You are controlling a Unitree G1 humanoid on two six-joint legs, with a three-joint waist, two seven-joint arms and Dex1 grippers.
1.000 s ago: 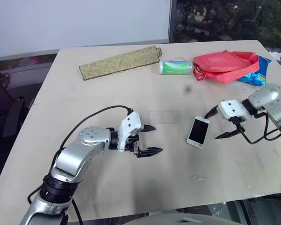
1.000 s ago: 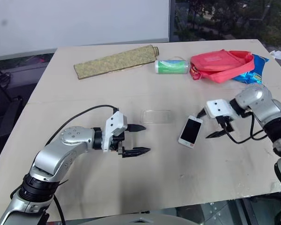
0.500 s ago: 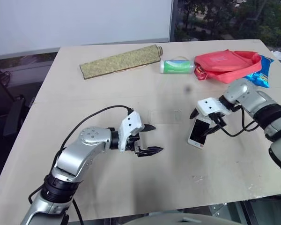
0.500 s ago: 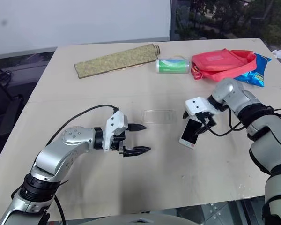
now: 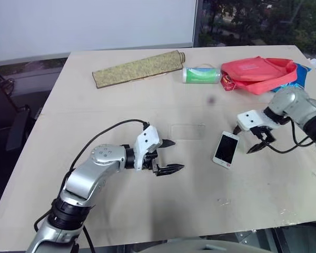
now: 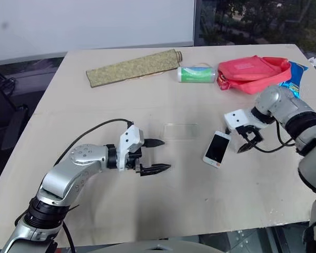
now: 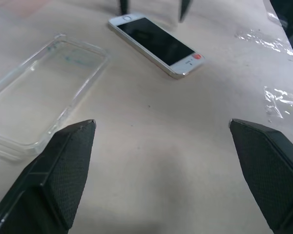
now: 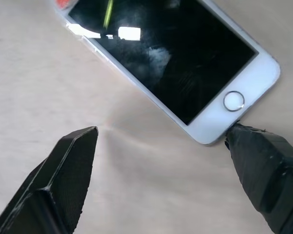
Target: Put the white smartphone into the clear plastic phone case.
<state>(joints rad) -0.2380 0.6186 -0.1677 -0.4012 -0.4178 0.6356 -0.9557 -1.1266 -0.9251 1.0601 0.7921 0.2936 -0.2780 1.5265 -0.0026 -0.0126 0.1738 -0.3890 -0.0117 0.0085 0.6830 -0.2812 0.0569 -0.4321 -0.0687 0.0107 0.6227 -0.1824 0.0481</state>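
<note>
Right pincer (image 5: 251, 141) has pulled back off the phone: half a sec ago it sat right over the phone's far end, now it hangs just beside that end, toward the robot's right, fingers spread wide w/ nothing between them. A full sec ago it was further out to the right still, so it went in and came part way back. White smartphone (image 5: 225, 149) looks unmoved, flat on the counter (image 5: 163, 105), screen up. Left pincer (image 5: 168, 156) hasn't shifted; it hovers low over the counter, jaws fully apart, empty, pointing toward the phone.

Clear plastic phone case (image 5: 187, 132) lies flat, open side up, between the two arms, near the phone but not touching it.

Step in hand, as I read it: get hold of the phone w/ the right pincer. In the right wrist view one finger (image 8: 263, 170) is at the phone's home-button corner, the other well off on bare counter, so the phone isn't centred in the gap. Better to shift so both long edges sit between the fingers, come down low, then close gently; a thin, glossy body may skate on the counter if nudged from one side. Left pincer could steady the case for insertion.
</note>
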